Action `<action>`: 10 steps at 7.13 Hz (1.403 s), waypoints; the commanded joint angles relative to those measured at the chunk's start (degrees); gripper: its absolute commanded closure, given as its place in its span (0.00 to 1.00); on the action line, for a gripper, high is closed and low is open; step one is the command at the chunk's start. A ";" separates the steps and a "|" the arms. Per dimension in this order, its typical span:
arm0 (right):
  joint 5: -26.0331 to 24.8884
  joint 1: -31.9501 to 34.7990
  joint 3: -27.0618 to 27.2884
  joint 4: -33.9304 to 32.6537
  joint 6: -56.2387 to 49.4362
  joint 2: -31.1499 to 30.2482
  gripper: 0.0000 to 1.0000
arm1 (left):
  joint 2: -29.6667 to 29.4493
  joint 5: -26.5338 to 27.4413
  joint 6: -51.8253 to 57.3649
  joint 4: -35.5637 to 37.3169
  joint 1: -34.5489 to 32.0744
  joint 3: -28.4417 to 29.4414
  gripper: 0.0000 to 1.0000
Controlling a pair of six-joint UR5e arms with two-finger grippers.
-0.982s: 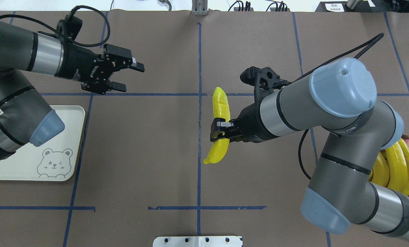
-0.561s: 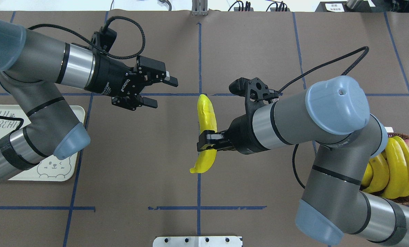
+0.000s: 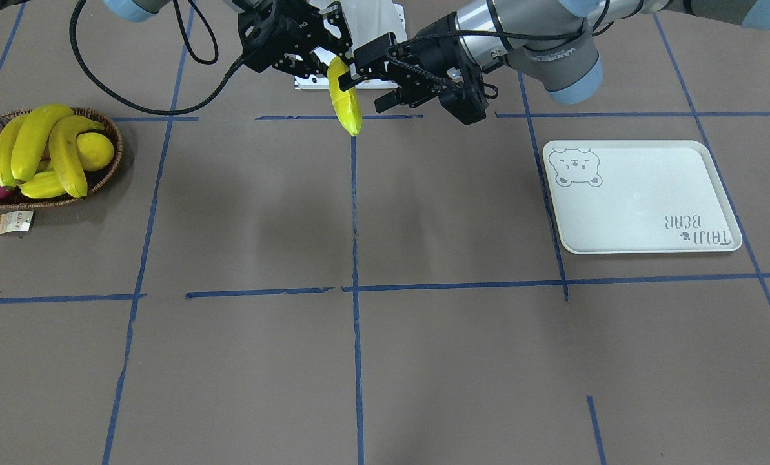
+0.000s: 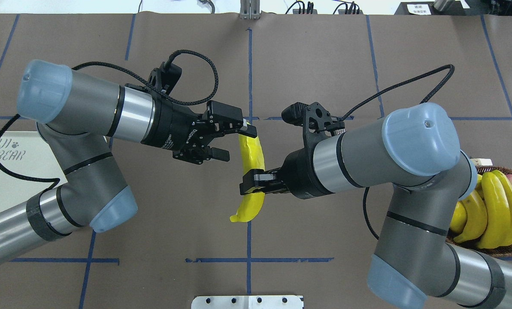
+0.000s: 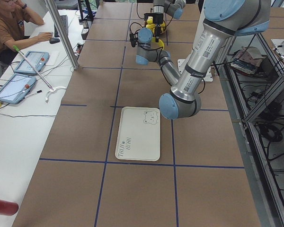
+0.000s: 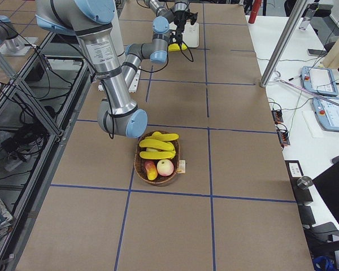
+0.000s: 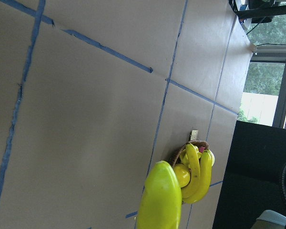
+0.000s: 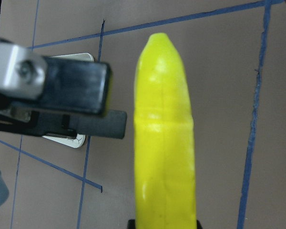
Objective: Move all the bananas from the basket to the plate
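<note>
The brown table with blue tape lines (image 3: 423, 361) has the pale grey-white rectangular plate with a bear face (image 3: 643, 206) on the robot's left. Far off on its right sits the shallow dark-brown woven basket (image 3: 42, 203) with three long yellow bananas (image 3: 36, 139) in it. Over the middle, the right gripper (image 4: 251, 189) pinches one long yellow banana (image 4: 253, 161) tight, and the left gripper (image 4: 234, 142) is wide open just beside its far tip.

Basket (image 3: 117, 158) right end, plate (image 3: 643, 213) left end, banana (image 3: 346, 106) between.

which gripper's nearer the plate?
Left. The left gripper is open beside the banana, toward the plate; the right gripper grips that banana from the far side.
</note>
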 commanded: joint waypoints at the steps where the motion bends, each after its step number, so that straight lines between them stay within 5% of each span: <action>1: -0.09 -0.49 0.11 0.32 0.13 0.00 0.97 | -0.05 0.69 0.06 0.00 1.39 -0.01 0.06; 4: -0.09 -0.76 0.28 0.32 0.13 0.00 0.97 | 0.04 2.80 0.14 0.00 3.67 0.08 0.16; 5: -0.09 -0.76 0.28 0.32 0.13 -0.09 0.97 | 0.13 2.80 0.14 0.00 3.68 -0.01 0.32; 7: -0.09 -0.84 0.20 0.32 -0.05 -0.17 0.96 | 0.92 2.63 0.67 -0.44 3.59 -1.23 0.91; 8: 0.00 -0.76 0.20 0.32 -0.05 -0.17 0.79 | 0.92 2.71 0.58 -0.35 3.59 -1.50 1.00; 9: 0.17 -0.76 0.11 0.24 0.39 -0.09 0.28 | 0.83 2.71 0.15 -0.27 3.67 -1.51 1.00; 10: 0.00 -0.84 0.19 0.32 0.83 0.00 0.01 | 0.83 2.71 0.06 -0.26 3.68 -1.51 1.00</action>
